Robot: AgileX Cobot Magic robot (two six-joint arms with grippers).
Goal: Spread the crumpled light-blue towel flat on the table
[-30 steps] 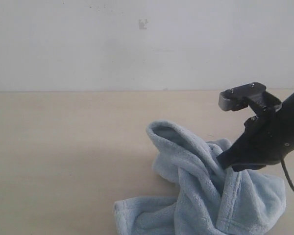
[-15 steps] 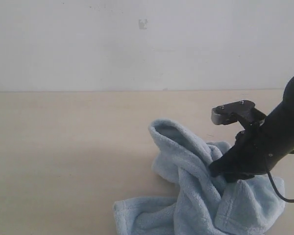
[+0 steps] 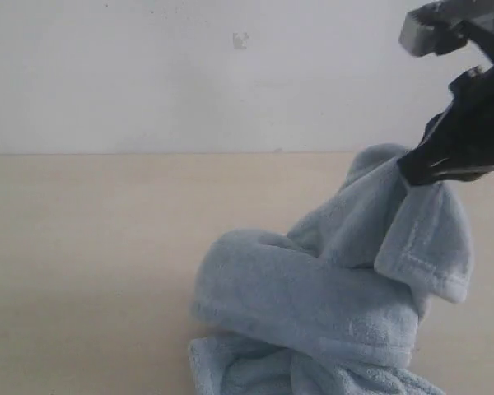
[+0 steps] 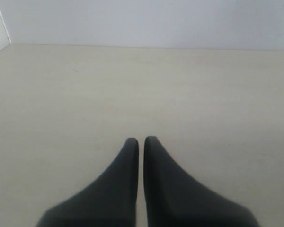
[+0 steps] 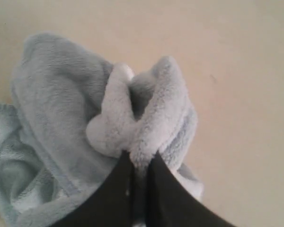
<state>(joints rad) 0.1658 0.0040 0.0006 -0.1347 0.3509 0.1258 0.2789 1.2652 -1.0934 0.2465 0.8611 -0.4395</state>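
Right gripper: fingers pinched tight on a thick fold of towel, held aloft. The rest drapes to the table, on the right half, toward the edge nearest the exterior camera. Left gripper: closed, empty, over bare table. Judgement: raise slowly so the bunch unrolls, then give the left a hem corner.

A plain off-white wall fills the background, with 1 small grey mark high on it and faint dark specks near the top.
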